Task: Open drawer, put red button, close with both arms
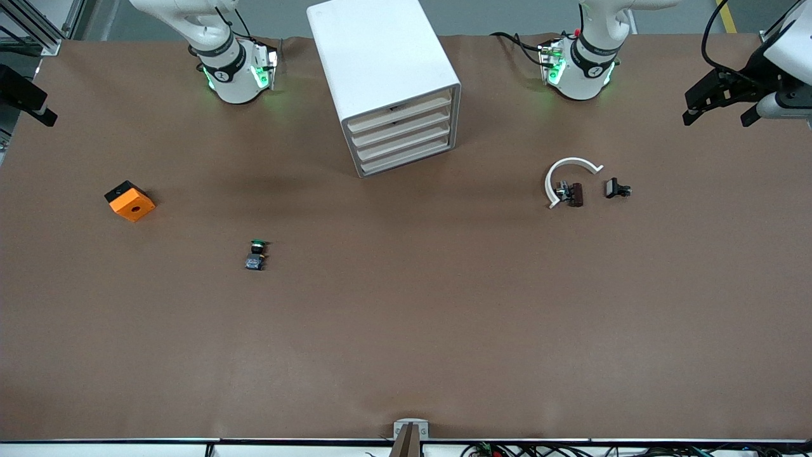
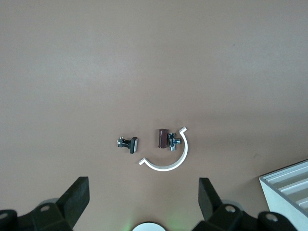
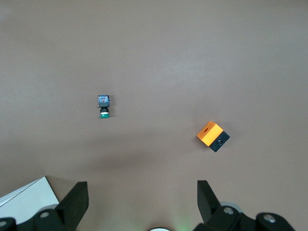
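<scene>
Our left gripper [image 2: 144, 180] hangs with its jaws spread wide and nothing between them, up over the left arm's end of the table [image 1: 406, 330]. The left wrist view looks down on a white curved piece [image 2: 168, 165]. A brown-and-chrome fitting [image 2: 166, 138] lies within its curve, and a small black part [image 2: 129, 144] lies just beside them, apart from both. Our right gripper [image 3: 142, 185] is equally wide open and empty, over the right arm's end of the table. Below it lie a green-capped push-button [image 3: 104, 106] on its side and an orange block [image 3: 213, 136] with a black face, well apart from each other. The white drawer cabinet [image 1: 380, 70] stands between the two arm bases, its four drawers all pushed in and their fronts turned toward the front camera and the left arm's end. Nothing lies right in front of them. The green-capped button is nearer the front camera than the cabinet. We cannot find the red button in any of these views; the only push-button we can make out has a green cap.
</scene>
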{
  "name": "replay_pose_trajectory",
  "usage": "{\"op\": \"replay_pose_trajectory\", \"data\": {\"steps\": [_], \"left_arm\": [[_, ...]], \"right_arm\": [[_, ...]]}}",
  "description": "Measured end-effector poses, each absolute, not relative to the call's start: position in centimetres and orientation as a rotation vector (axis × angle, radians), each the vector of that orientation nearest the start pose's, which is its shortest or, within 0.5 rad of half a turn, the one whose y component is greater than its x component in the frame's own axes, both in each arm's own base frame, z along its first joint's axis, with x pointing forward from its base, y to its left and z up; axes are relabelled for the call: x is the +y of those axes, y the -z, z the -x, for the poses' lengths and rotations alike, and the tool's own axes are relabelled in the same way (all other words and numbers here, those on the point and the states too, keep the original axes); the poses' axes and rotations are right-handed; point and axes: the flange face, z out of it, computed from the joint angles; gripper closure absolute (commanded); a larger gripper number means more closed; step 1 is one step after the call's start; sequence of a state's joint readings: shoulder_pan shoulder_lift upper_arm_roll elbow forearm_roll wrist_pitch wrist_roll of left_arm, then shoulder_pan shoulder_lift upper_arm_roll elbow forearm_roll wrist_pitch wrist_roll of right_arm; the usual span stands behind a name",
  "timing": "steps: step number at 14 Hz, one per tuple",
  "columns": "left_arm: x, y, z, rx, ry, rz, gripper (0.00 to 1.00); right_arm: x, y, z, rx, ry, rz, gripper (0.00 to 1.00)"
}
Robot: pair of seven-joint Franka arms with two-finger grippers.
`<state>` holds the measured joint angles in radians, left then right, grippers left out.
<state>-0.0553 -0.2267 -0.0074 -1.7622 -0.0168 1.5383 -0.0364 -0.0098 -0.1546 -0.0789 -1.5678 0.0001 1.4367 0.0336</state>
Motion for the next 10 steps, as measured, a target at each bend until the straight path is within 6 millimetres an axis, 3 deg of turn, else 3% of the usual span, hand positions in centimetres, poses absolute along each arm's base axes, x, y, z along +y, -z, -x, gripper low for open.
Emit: {"op": "replay_pose_trajectory", "data": {"steps": [10], "left_arm": [[-3.22, -64.59, -47.81, 0.041, -0.017, 3.156, 0.00]], "right_arm": [[-4.72, -69.47, -48.78, 0.189, 0.040, 3.124, 0.00]]}}
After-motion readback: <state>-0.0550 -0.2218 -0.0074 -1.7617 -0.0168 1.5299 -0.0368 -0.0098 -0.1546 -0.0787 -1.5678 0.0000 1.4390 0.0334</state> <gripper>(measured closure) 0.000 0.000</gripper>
